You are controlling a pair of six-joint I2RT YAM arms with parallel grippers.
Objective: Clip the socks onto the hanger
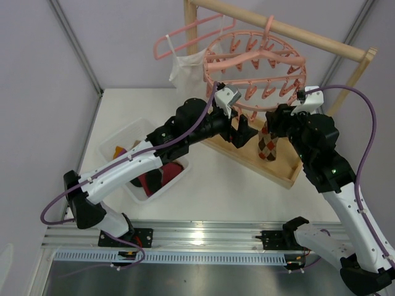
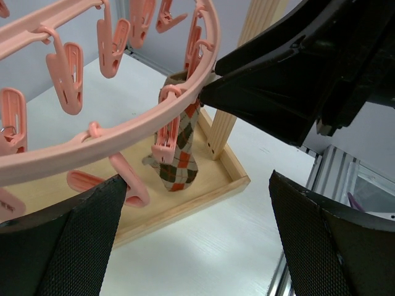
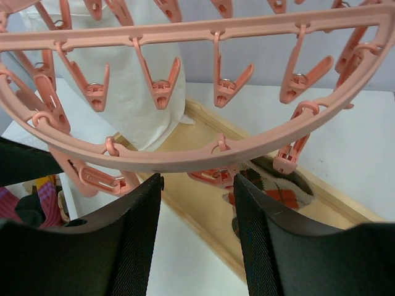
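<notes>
Seeing one argyle sock (image 1: pixel 269 147) already dangling from a clip around 5 o'clock on the pink hanger (image 1: pixel 300 61), just above the wooden base (image 1: pixel 284 179). Got more socks (image 1: pixel 157 176) waiting in the bin (image 1: pixel 114 139), way off at 8 o'clock. Got the left gripper (image 1: pixel 242 132) spread as wide as it goes, with nothing in it. Got the right gripper (image 1: pixel 276 117) roughly half spread under the rim, apparently pinching nothing. Could easily go wrong: nudging the ring, setting it swinging, shaking that sock loose. Also risking a clash by crowding both arms into one spot. Via the left wrist and from overhead: spotting a right fingertip (image 2: pixel 259 98) right at the rim beside the sock's clip. From overhead and the right wrist: catching the bin.
</notes>
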